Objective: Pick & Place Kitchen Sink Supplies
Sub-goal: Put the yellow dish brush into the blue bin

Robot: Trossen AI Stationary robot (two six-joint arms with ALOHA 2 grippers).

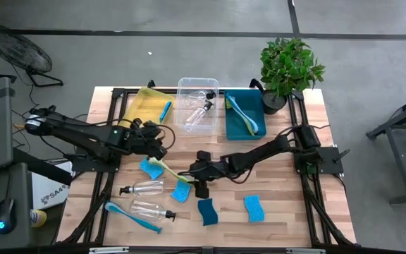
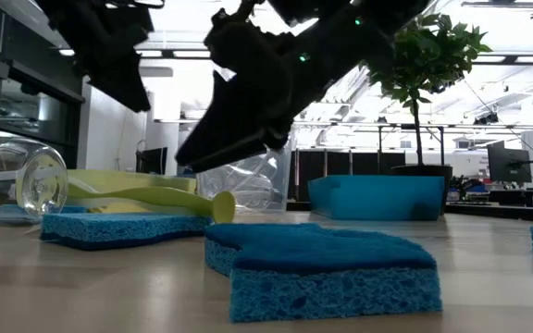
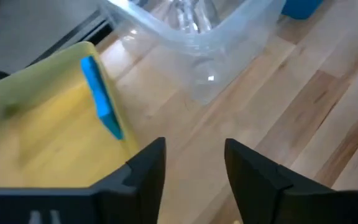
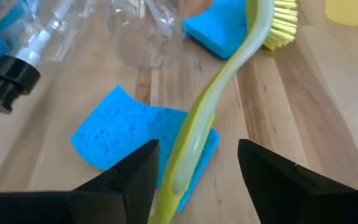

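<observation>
Lying on the wooden desk (image 1: 287,212): sponges (image 1: 254,208), bottles (image 1: 145,188), brush (image 4: 211,106). Both fingers standing released. Grey floor (image 1: 189,17) surrounding.

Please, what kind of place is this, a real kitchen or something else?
Probably a robotics lab or open workshop, not a kitchen: the slatted wooden table stands on a bare grey concrete floor, and the low view shows computer monitors and ceiling strip lights in a large room behind.

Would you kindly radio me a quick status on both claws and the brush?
Left claw open, empty, beside yellow plastic bin. Right claw open above long yellow-green dish brush. Brush lies across blue rectangular sponge; clear plastic bottle close by.
</observation>
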